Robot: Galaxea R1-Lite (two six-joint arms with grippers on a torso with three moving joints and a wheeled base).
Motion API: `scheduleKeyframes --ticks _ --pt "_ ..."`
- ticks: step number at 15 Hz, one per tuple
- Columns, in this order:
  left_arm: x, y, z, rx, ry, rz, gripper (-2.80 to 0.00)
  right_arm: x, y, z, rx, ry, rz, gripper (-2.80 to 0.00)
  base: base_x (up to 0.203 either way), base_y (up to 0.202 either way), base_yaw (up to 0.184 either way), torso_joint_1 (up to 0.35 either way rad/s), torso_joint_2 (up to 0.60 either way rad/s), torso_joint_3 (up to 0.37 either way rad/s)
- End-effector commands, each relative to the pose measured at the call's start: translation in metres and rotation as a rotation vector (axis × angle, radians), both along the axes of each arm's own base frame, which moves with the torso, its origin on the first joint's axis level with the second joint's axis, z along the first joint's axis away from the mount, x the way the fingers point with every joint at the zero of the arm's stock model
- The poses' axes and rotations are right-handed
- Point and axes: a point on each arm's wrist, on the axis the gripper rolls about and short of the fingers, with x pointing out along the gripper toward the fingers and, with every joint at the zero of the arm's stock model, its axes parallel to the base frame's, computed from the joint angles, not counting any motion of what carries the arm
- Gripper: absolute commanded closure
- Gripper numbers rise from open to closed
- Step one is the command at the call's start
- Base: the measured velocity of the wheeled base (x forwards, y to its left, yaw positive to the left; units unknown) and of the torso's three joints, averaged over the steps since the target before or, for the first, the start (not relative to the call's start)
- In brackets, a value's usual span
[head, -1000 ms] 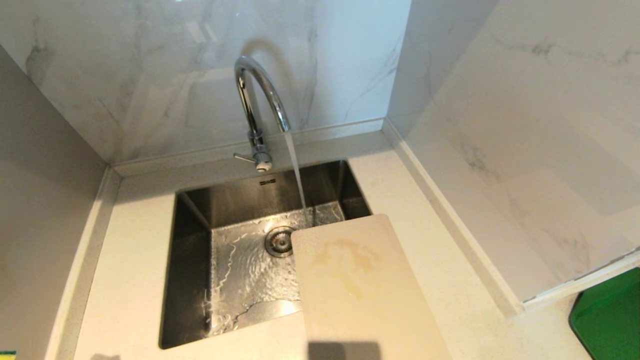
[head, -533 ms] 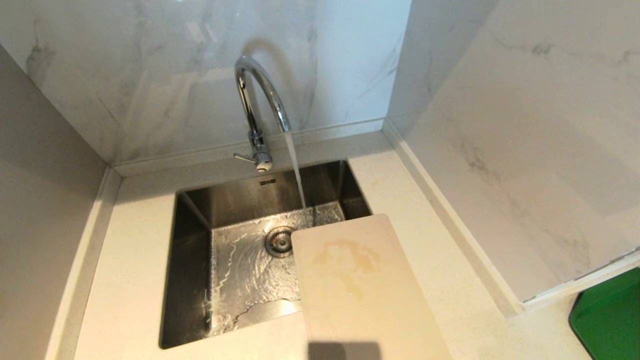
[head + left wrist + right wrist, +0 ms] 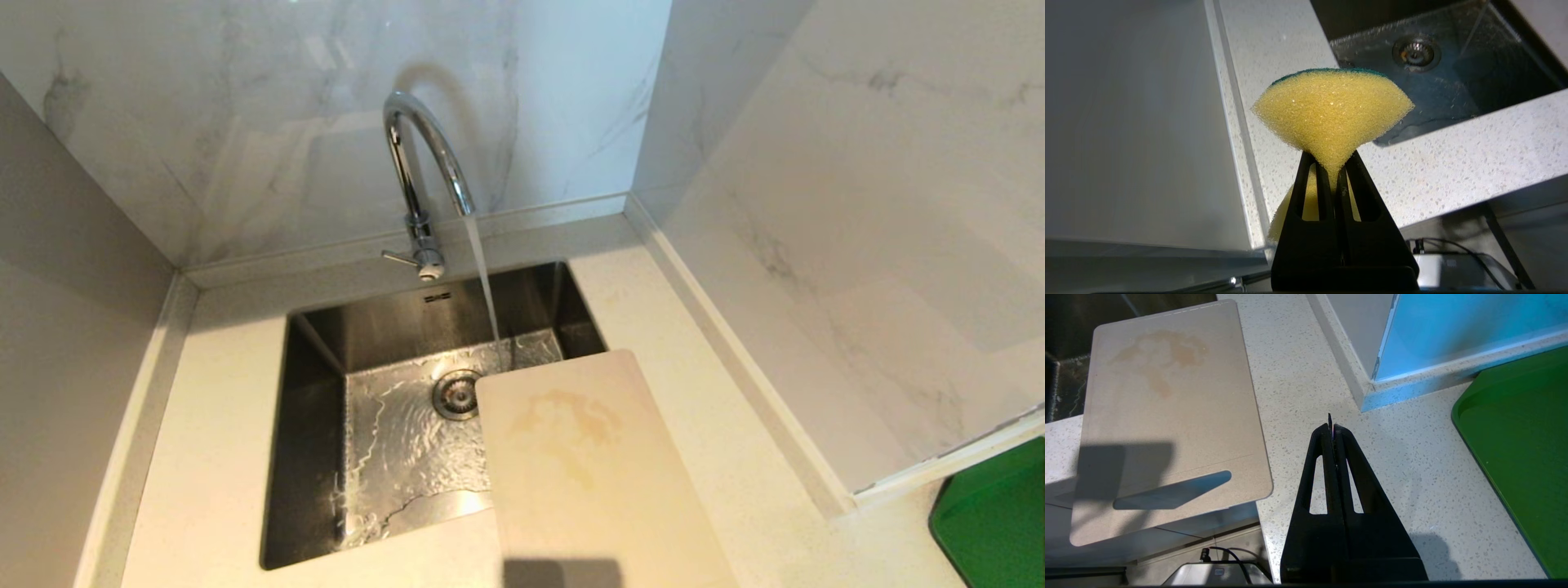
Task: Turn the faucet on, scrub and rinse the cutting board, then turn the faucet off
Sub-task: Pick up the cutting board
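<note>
Head view: faucet [image 3: 424,163] running, cutting board [image 3: 588,465] at 5 o'clock unscrubbed; left gripper [image 3: 1336,171] clenched on sponge [image 3: 1331,110]; right gripper [image 3: 1333,430] closed, empty; next, scrub the stain.

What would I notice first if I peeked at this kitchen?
Probably the water pouring from the shiny faucet at the back into the metal sink. Next, the pale cutting board with a brownish stain, lying on the counter with its far end sticking out over the sink's right side. Then the squashed yellow sponge, pinched in the left gripper by the sink's near left corner.
</note>
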Motion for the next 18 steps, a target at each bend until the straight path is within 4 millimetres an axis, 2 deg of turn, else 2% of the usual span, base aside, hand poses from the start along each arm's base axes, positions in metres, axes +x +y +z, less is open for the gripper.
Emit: scheduleKeyframes --ticks 1,6,18 --pt "-0.006 -0.0001 -0.0015 -0.001 -0.085 -0.005 0.0 0.0 0.0 -0.0005 0.0 0.0 0.0 0.0 0.0 0.0 0.0 0.0 0.0 0.0" --pt "-0.0061 0.0002 -0.0014 -0.102 -0.089 0.012 0.0 0.0 0.0 -0.0005 0.0 0.0 0.0 0.0 0.0 0.0 0.0 0.0 0.0 0.0" --pt "-0.0061 0.0002 -0.0012 -0.102 -0.091 0.012 0.0 0.0 0.0 -0.0005 0.0 0.0 0.001 0.0 0.0 0.0 0.0 0.0 0.0 0.0"
